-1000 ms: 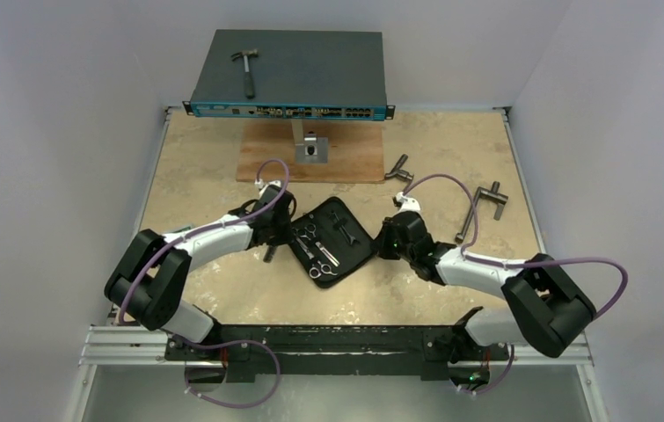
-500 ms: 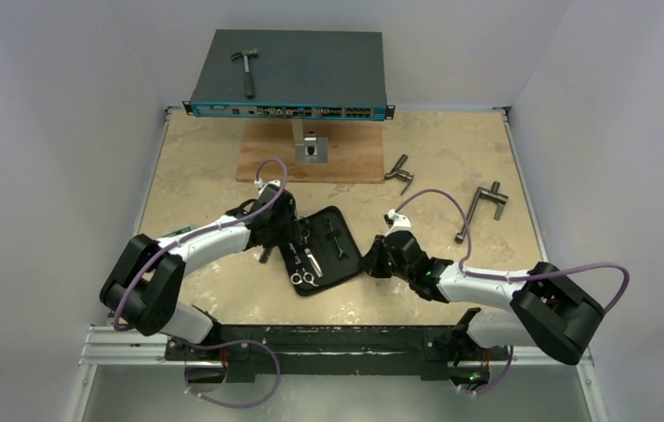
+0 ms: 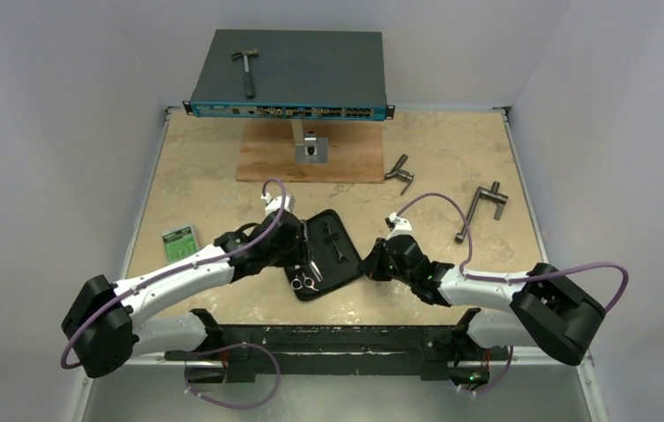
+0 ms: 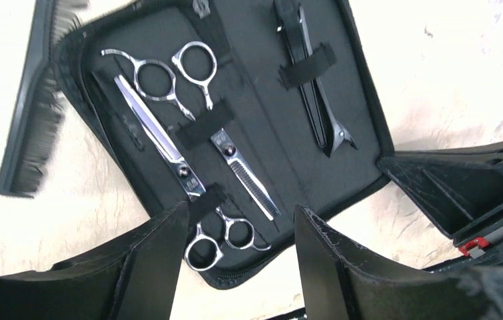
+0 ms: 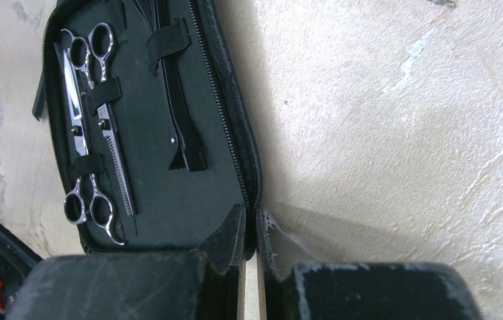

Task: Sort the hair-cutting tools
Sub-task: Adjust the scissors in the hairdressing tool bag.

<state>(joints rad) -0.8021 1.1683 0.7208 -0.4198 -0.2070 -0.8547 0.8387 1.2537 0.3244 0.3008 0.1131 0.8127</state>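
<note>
**Item 1.** An open black zip case (image 4: 272, 133) lies flat on the table (image 3: 451, 141), near the front edge and between the 2 arms.

**Item 2.** Inside one half of the case, 2 silver scissors sit side by side under elastic straps, pointing opposite ways. The straight-bladed scissors (image 4: 162, 143) have their rings toward the left wrist camera. The toothed scissors (image 4: 247, 181) have their rings away from it.

**Item 3.** The black hair clip (image 4: 312, 93) is strapped into the other half of the case, apart from the scissors.

**Item 4.** The black comb (image 4: 30, 127) is outside the case. It lies on the table just beside the case edge on the scissors side and appears blurred.

**Item 5.** The left hand (image 4: 235, 260) is positioned over the near end of the case. Its jaws stand apart with nothing gripped. The rings of the straight-bladed scissors show below the gap.

**Item 6.** The right hand (image 5: 251, 227) has its jaws closed together, with the fingertips at the zip edge of the case on the clip side. Whether they pinch that edge or only touch it cannot be told.

**Item 7.** A hammer (image 3: 246, 70) lies on a network switch (image 3: 310, 79) at the back, raised above a wooden board (image 3: 266, 163). A grey T-handled tool (image 3: 400, 171) and a second T-handled tool (image 3: 480, 207) lie on the table at right rear. A green card (image 3: 178, 241) lies at left.
</note>
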